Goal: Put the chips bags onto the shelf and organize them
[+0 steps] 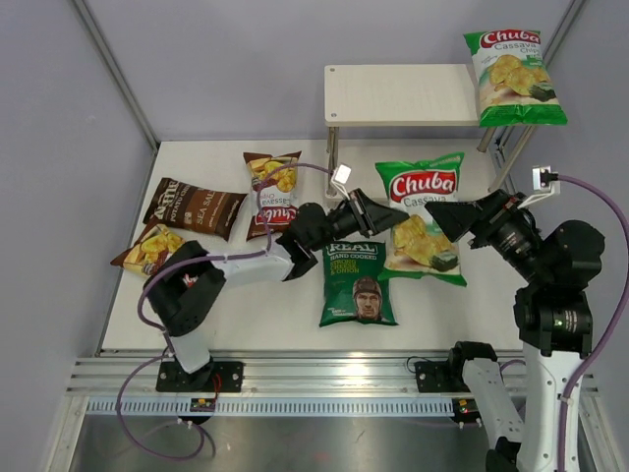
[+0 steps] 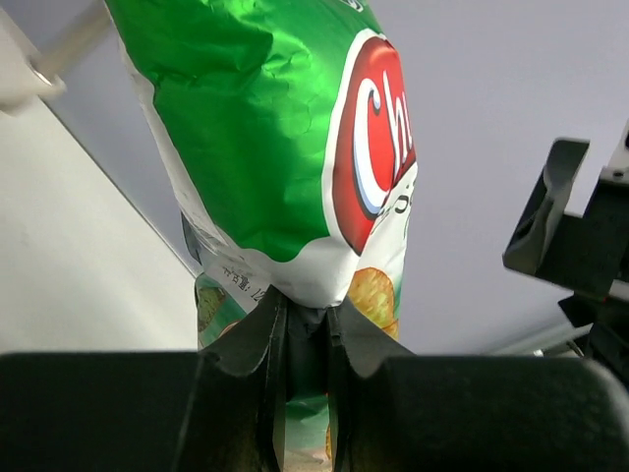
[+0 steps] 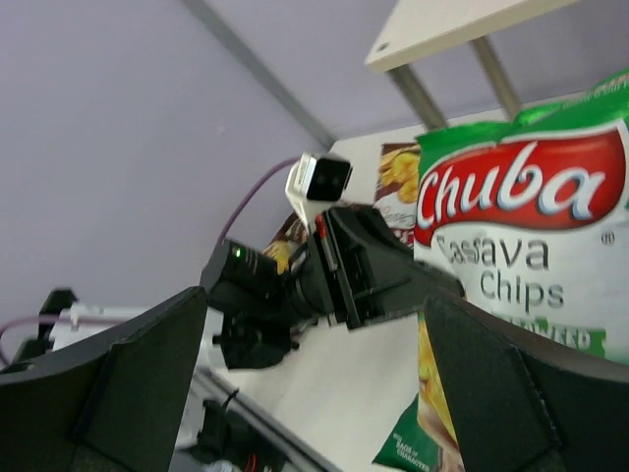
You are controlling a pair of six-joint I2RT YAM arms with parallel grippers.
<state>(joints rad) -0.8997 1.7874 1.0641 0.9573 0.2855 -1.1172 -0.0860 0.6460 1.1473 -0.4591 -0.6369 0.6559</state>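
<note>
— Where's the shelf (image 1: pixel 398 93)?
— Top centre of the overhead view. One Chuba bag (image 1: pixel 513 77) rests on its right end, overhanging.
— And mid-frame?
— The middle bag (image 1: pixel 425 216), between the left gripper (image 1: pixel 391 218) at its left edge and the right gripper (image 1: pixel 442 218) at its right. The REAL bag (image 1: pixel 356 285) lies just below-left on the table (image 1: pixel 285 315).
— Left side?
— The Sea Salt bag (image 1: pixel 195 207); a fifth bag (image 1: pixel 272 194) is right of it, and a sixth bag (image 1: pixel 147 248) is below it.

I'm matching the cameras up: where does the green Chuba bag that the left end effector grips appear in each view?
Top external: green Chuba bag right of centre, between the two arms.
Left wrist: fills the upper middle, rising from the fingers.
Right wrist: along the right side.
Shared landmark: the left end effector pinching its edge, visible in all three.
</note>
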